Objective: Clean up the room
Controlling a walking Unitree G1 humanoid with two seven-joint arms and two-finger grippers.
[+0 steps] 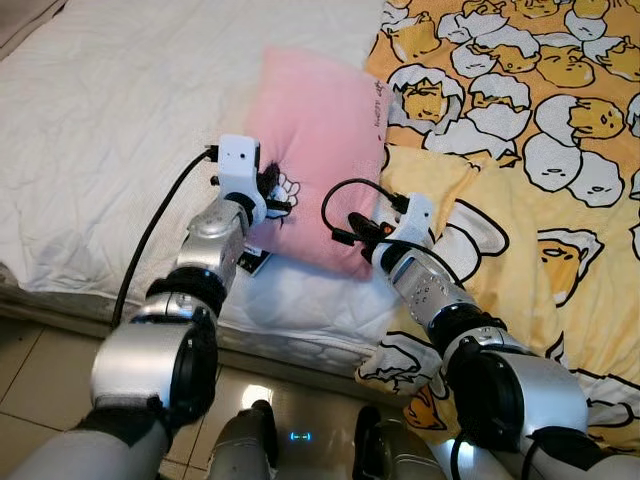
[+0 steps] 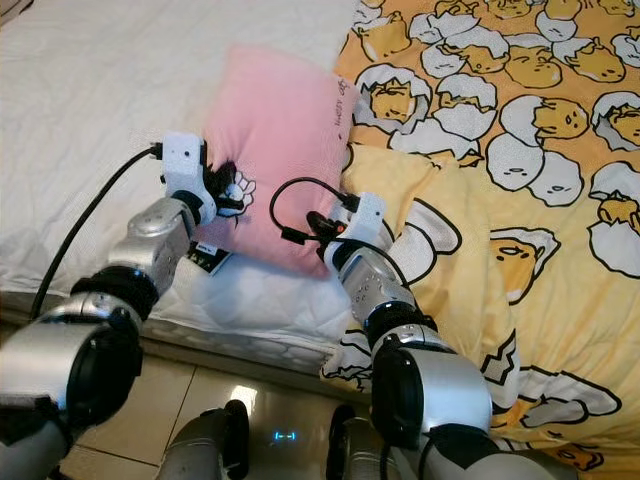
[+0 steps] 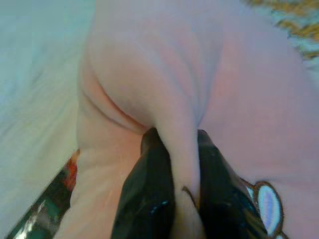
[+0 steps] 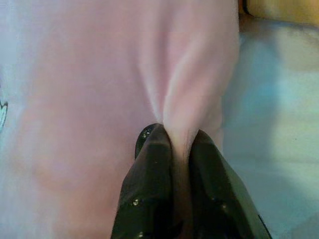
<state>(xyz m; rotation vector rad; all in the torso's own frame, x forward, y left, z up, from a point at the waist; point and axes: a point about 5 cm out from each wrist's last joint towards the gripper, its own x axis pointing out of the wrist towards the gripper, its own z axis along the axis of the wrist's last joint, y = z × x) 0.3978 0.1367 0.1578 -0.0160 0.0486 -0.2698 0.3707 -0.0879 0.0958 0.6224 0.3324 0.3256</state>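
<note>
A pink pillow [image 1: 315,140] lies on the white mattress [image 1: 110,120], its right edge against a yellow cartoon-print blanket [image 1: 520,130]. My left gripper [image 1: 272,190] is shut on a fold of the pillow's near left side; in the left wrist view the black fingers [image 3: 149,199] pinch pink fabric [image 3: 182,164] between them. My right gripper [image 1: 352,228] is shut on the pillow's near right corner, and the right wrist view shows a pinched ridge of the pillow [image 4: 180,129] between its fingers [image 4: 149,194].
A small dark packet [image 1: 253,263] lies on the mattress under the pillow's near edge. The bed's front edge [image 1: 300,345] runs just before my arms, with tiled floor [image 1: 40,370] below. The blanket drapes over the bed's right side.
</note>
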